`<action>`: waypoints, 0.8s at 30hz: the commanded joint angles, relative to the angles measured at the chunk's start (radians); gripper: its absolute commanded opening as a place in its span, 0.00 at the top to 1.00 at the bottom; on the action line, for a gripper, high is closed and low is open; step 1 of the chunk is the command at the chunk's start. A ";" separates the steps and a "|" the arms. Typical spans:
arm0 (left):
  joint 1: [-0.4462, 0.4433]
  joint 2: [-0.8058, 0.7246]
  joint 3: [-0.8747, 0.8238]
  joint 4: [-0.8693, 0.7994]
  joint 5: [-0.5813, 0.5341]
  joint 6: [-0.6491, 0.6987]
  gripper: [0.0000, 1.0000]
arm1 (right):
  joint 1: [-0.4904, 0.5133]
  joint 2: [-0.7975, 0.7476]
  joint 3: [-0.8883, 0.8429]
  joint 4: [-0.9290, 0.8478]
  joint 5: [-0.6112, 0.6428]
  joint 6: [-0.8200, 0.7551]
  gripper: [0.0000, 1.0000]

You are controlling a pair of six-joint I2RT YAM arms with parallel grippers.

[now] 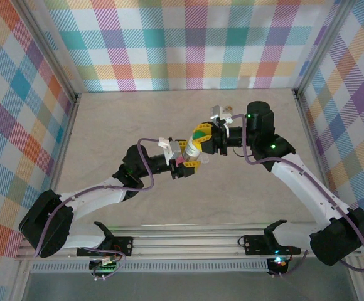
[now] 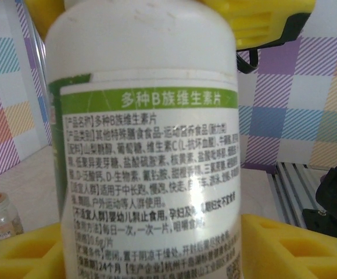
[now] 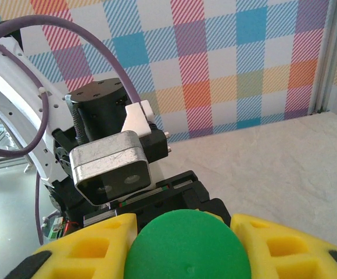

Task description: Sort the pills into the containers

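Observation:
A white pill bottle point(image 1: 195, 146) with a green-banded label hangs tilted in the air above the middle of the table, held between both arms. My left gripper point(image 1: 186, 164) is closing on the bottle's body point(image 2: 151, 145), with a yellow finger point(image 2: 296, 247) on each side. My right gripper point(image 1: 208, 133) is shut on its green cap point(image 3: 186, 247), which sits between the yellow fingers point(image 3: 81, 247). The pills are out of view. A small pink patch point(image 1: 180, 162) shows under my left gripper; I cannot tell whether it is the containers.
A small glass jar point(image 2: 0, 218) with a red and white label stands on the table on the far side of the bottle. Checked walls close in the beige table point(image 1: 138, 119) on three sides. An aluminium rail point(image 1: 188, 241) runs along the near edge.

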 commanded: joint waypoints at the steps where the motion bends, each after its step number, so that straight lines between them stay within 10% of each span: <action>1: -0.015 0.003 0.040 -0.008 0.028 0.018 0.41 | -0.007 -0.021 -0.009 0.062 0.000 0.007 0.71; 13: -0.015 -0.033 0.039 -0.065 -0.031 0.037 0.76 | -0.020 -0.022 -0.038 0.068 0.026 0.012 0.68; 19: -0.014 -0.060 0.038 -0.131 -0.152 0.060 1.00 | -0.024 -0.020 -0.025 0.031 0.171 0.077 0.34; 24: -0.013 -0.070 0.026 -0.166 -0.262 0.070 1.00 | -0.030 -0.015 0.008 0.002 0.322 0.162 0.18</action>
